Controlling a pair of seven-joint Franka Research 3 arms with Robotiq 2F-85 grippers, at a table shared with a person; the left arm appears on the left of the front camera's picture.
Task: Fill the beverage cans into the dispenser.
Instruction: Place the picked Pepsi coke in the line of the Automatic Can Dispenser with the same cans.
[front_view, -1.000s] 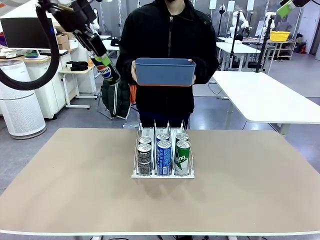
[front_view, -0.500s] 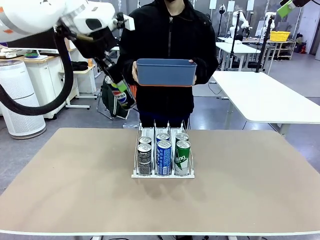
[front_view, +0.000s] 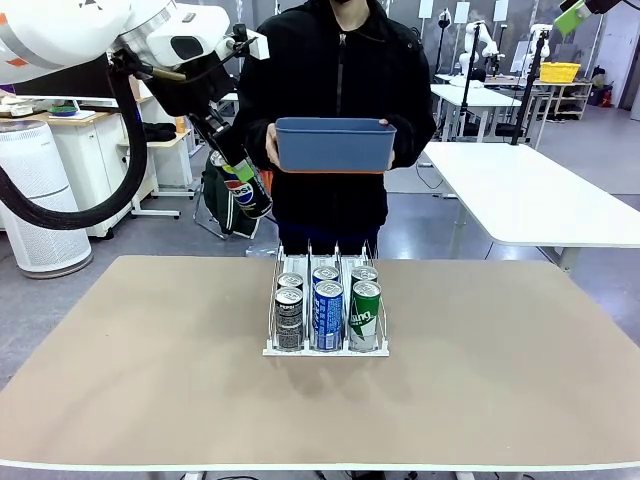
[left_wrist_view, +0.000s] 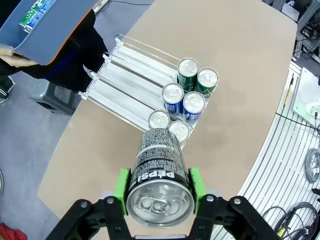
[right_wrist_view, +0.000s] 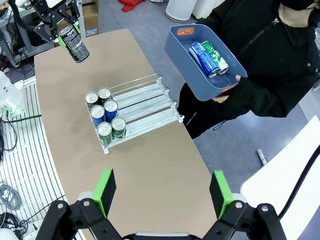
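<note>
- The robot's left hand (front_view: 240, 180) is clamped on a black slim Pepsi drink can with a silver top (front_view: 247, 195), its green pads pressing on opposite sides of the can near the top end.
- This can hangs in the air well above the table (front_view: 150, 380), left of the dispenser and towards the table's far edge. It is tilted, with its lower end pointing down and to the right.
- In the left wrist view the same can (left_wrist_view: 157, 155) sits between the pads of the left hand (left_wrist_view: 159, 182), silver top towards the camera, with the rack below and beyond it.
- The white three-lane wire can dispenser (front_view: 325, 351) stands midway between the table's left and right edges, its back end reaching the far edge and its low front lip facing the robot.
- Six cans stand at its front end, two to a lane: black cans (front_view: 289, 318) in the left lane, blue cans (front_view: 328, 315) in the middle lane and green cans (front_view: 365, 315) in the right lane. The rear of each lane is bare.
- The robot's right hand (right_wrist_view: 164, 192) is high above the table with its fingers wide apart and nothing between them.
- A person in a black jacket stands at the far edge, holding a blue rectangular plastic bin (front_view: 335, 145) at chest height. In the right wrist view a blue can (right_wrist_view: 202, 57) and a green can (right_wrist_view: 216, 56) lie inside it.
</note>
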